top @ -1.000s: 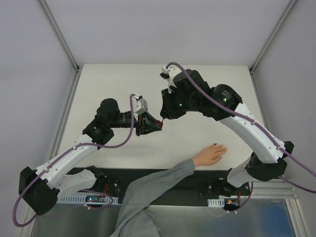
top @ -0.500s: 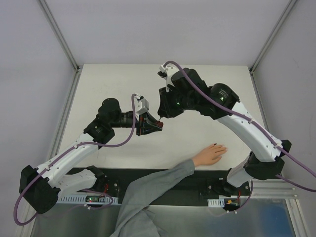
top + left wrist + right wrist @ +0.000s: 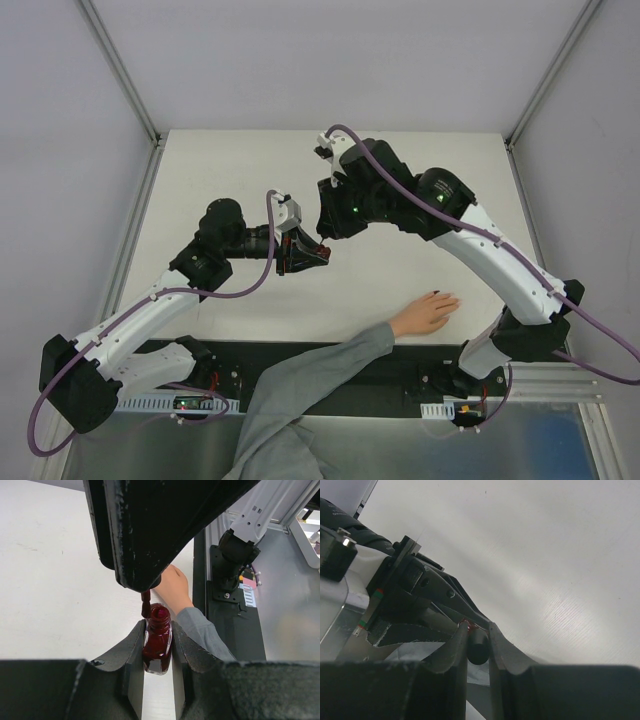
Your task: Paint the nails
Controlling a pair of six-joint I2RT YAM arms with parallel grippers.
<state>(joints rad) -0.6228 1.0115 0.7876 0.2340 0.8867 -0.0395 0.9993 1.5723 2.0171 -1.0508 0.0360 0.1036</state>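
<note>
we clamp the small dark-red glass bottle (image 3: 157, 649) in our left pincer (image 3: 157, 630), its black brush cap (image 3: 477, 651) in our right pincer (image 3: 477, 629); the nails (image 3: 455, 300) seemingly all but one still to paint.

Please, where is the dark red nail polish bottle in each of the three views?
Top external: centre, bottle in the left pincer.
Left wrist: lower centre, between its own fingers.
Right wrist: only a red sliver behind the cap.
Shared landmark: the left pincer.

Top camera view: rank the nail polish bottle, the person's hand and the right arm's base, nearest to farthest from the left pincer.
1. Bottle, inside the left pincer.
2. Hand, to its lower right.
3. Right arm's base, near edge, farthest.
</note>
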